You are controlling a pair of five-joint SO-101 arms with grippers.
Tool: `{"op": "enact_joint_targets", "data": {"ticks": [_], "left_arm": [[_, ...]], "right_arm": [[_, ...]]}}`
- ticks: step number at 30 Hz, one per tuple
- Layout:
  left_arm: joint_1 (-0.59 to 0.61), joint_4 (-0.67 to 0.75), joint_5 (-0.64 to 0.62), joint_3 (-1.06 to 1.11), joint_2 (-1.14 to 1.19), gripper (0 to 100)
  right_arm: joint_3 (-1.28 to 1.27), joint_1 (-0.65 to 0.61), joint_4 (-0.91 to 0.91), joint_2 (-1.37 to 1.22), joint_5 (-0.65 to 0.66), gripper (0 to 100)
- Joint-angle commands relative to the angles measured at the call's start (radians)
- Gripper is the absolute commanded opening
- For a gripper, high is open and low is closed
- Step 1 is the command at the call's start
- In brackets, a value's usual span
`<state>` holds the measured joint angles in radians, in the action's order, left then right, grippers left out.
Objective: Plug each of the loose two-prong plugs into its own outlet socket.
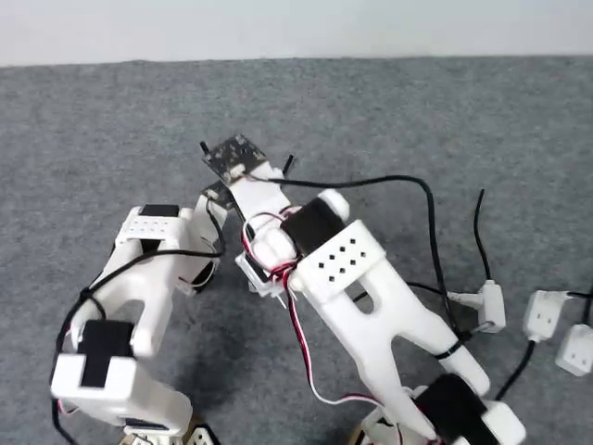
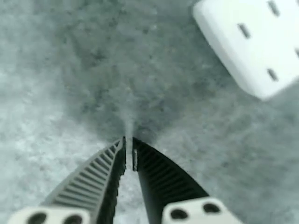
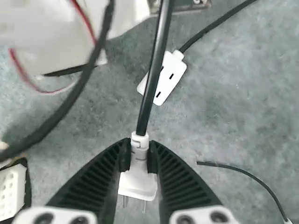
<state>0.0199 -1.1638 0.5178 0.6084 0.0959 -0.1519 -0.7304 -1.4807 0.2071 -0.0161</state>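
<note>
Loads of grey carpet (image 1: pixel 93 111) is seen, pale wall (image 1: pixel 278 28) behind; left gripper (image 2: pixel 129 141) is pinched together, right gripper (image 3: pixel 139 142) clamped on a plug (image 3: pixel 137 184).

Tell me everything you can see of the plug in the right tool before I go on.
The two-prong plug is white, smooth plastic by its look: a flat, squarish body that narrows to a ribbed collar. Two thin metal prongs stick out of its wide end, toward the wrist camera. A black cord leaves the collar and runs away, crossing a white outlet socket; I cannot tell whether they touch. The right tool is shut on the plug, with its black ribbed fingers pressing both sides of the collar.
</note>
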Motion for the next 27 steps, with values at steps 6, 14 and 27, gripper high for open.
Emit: {"op": "enact_joint_targets", "data": {"ticks": [6,14,27], "left_arm": [[-0.083,0.126,0.103,0.306,-0.371,2],[-0.11,0.133,0.147,0.371,-0.433,2],[-0.143,0.132,0.241,0.383,-0.434,2]], "right_arm": [[-0.078,0.012,0.113,0.048,0.021,0.8],[-0.08,0.012,0.119,0.047,0.025,0.8],[-0.081,0.094,0.222,-0.005,0.044,0.8]]}}
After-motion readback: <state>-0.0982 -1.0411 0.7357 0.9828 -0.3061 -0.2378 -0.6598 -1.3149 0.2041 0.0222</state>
